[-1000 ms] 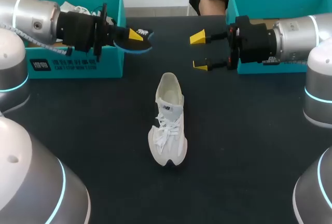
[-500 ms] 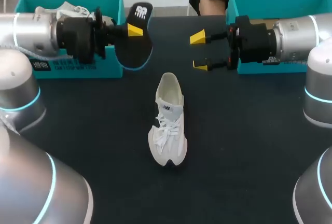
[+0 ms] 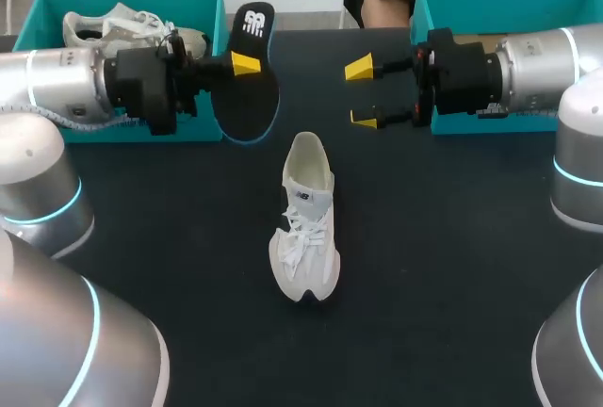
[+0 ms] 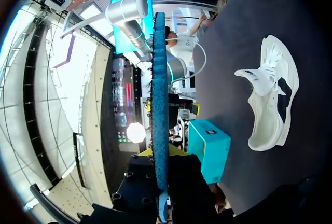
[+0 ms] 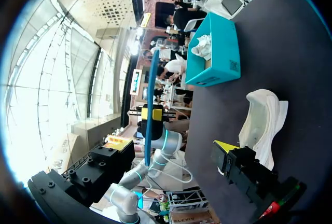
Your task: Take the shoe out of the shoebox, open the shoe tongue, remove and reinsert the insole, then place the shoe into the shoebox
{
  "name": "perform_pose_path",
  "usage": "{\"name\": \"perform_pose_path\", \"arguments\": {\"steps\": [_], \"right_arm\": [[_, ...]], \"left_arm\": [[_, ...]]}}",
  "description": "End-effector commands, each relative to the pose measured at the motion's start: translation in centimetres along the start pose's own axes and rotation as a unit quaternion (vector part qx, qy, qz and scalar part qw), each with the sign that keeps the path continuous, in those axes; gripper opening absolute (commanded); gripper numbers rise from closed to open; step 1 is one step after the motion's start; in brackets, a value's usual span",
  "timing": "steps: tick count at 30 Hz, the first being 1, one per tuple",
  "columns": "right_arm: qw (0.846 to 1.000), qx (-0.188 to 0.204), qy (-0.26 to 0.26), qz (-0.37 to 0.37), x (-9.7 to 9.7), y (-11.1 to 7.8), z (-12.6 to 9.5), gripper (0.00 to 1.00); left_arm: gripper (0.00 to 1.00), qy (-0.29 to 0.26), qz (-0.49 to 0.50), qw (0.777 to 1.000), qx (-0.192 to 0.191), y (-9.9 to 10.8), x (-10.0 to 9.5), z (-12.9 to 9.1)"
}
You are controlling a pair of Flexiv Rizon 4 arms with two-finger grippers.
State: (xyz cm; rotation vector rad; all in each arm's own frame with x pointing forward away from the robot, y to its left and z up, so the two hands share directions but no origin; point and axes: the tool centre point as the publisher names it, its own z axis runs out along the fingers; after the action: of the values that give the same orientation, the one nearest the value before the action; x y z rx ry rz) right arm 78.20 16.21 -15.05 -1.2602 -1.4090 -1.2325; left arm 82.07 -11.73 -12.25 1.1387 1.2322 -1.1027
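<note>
Finding: the left gripper is closed on the dark insole, one yellow tip on its near face and the other hidden behind it. The insole is held flat in the air, above the table.

The shoe lies at the table's middle, toe toward the robot and heel opening at the far end. The insole's long axis runs roughly parallel to the shoe's. Its lower end is near the heel, offset to the left and raised.

The right gripper is empty, with its fingers spread wide, level with the insole on the shoe's far right.

Assessment: reinsertion depends on bringing the insole's lower end rightward and down into the opening. The left arm carries it, and the right is placed to take the insole.
</note>
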Motion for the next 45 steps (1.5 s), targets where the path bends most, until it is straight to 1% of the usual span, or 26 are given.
{"name": "perform_pose_path", "arguments": {"steps": [1, 6, 9, 16, 18, 21, 23, 26, 29, 31, 33, 35, 37, 43, 45], "right_arm": [[1.0, 0.01, 0.002, -0.005, 0.2, 0.3, 1.0, 1.0], [1.0, 0.022, 0.007, -0.011, 0.8, 0.6, 2.7, 1.0], [1.0, 0.025, 0.009, -0.01, 1.0, 0.4, 3.6, 1.0], [0.999, 0.029, 0.023, -0.005, 1.0, -0.7, 5.1, 1.0], [0.999, 0.033, 0.026, -0.001, 0.8, -1.0, 5.5, 0.95], [0.999, 0.037, 0.03, 0.002, 0.7, -1.1, 5.8, 0.9], [0.999, 0.039, 0.031, 0.003, 0.6, -1.0, 6.0, 0.77], [0.999, 0.041, 0.032, 0.003, 0.7, -0.8, 6.3, 0.69], [0.999, 0.041, 0.033, 0.002, 0.5, -0.6, 6.4, 0.66], [0.999, 0.041, 0.034, 0.002, 0.4, -0.4, 6.5, 0.57], [0.999, 0.041, 0.034, 0.002, 0.3, -0.2, 6.6, 0.57], [0.998, 0.043, 0.035, 0.001, 0.2, 0.0, 6.6, 0.55], [0.998, 0.044, 0.035, 0.0, 0.2, 0.1, 6.7, 0.49], [0.998, 0.047, 0.036, 0.0, 0.1, 0.3, 6.7, 0.43], [0.998, 0.048, 0.036, 0.0, 0.1, 0.3, 6.7, 0.33]], "left_arm": [[0.0, 0.0, 0.016, 1.0, -0.001, 0.3, 1.2, 1.2], [0.0, -0.007, 0.024, 1.0, 0.011, 0.3, 2.2, 3.2], [0.0, -0.005, 0.035, 0.999, 0.018, 0.4, 2.7, 4.3], [0.0, -0.005, 0.046, 0.999, 0.007, 1.7, 3.3, 6.1], [0.0, -0.005, 0.048, 0.999, 0.007, 2.1, 3.3, 6.5], [0.0, -0.002, 0.054, 0.998, 0.009, 2.6, 3.3, 7.3], [0.0, -0.002, 0.055, 0.998, 0.01, 2.7, 3.3, 7.8], [0.0, -0.005, 0.052, 0.999, 0.012, 2.6, 3.2, 8.3], [0.0, -0.011, 0.044, 0.999, 0.017, 1.9, 2.9, 8.6], [0.0, -0.013, 0.041, 0.999, 0.019, 1.5, 2.9, 8.7], [0.0, -0.014, 0.036, 0.999, 0.024, 1.0, 2.9, 8.7], [0.0, -0.017, 0.031, 0.999, 0.025, 0.7, 2.9, 8.7], [0.0, -0.019, 0.027, 0.999, 0.027, 0.4, 2.8, 8.6], [0.0, -0.023, 0.021, 0.999, 0.027, 0.1, 2.8, 8.7], [0.0, -0.026, 0.02, 0.999, 0.025, 0.1, 2.8, 8.7]]}}
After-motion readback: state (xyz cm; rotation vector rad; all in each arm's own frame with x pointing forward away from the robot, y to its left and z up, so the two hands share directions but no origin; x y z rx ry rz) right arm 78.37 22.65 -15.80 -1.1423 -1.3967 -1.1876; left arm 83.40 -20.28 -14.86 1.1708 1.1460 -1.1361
